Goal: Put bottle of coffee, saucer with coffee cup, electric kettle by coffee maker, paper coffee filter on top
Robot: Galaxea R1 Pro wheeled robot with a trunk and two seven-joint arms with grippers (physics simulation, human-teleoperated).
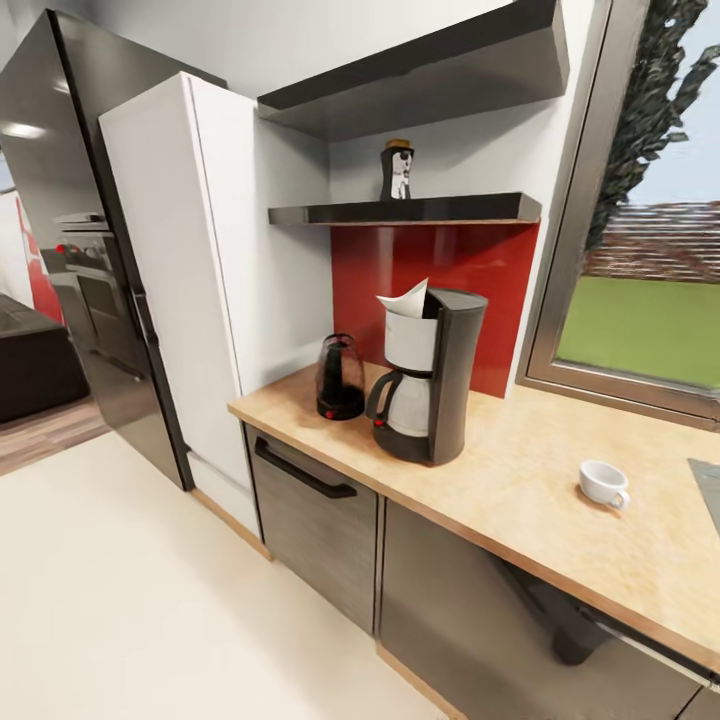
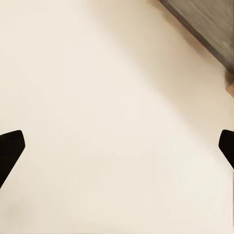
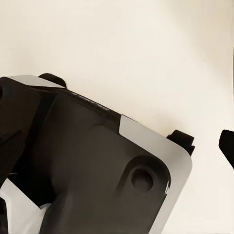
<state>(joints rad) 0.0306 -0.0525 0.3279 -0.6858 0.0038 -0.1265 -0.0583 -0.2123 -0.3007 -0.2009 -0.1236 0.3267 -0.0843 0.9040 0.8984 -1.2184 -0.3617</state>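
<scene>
Left fingers [image 2: 10, 151] spread wide, empty; right fingers' [image 3: 226, 144] state unclear; coffee cup [image 1: 603, 483] sits on table [image 1: 520, 490] near coffee maker [image 1: 430, 375].

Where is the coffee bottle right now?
In the head view, the coffee bottle stands on the lower wall shelf, above the coffee maker and the kettle on the counter.

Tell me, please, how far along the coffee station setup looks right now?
Done: the coffee maker stands on the countertop with a paper filter on top and the kettle beside it. Nothing is in hand. Left: the coffee bottle sits on the shelf, and the cup stands apart, without a saucer.
</scene>
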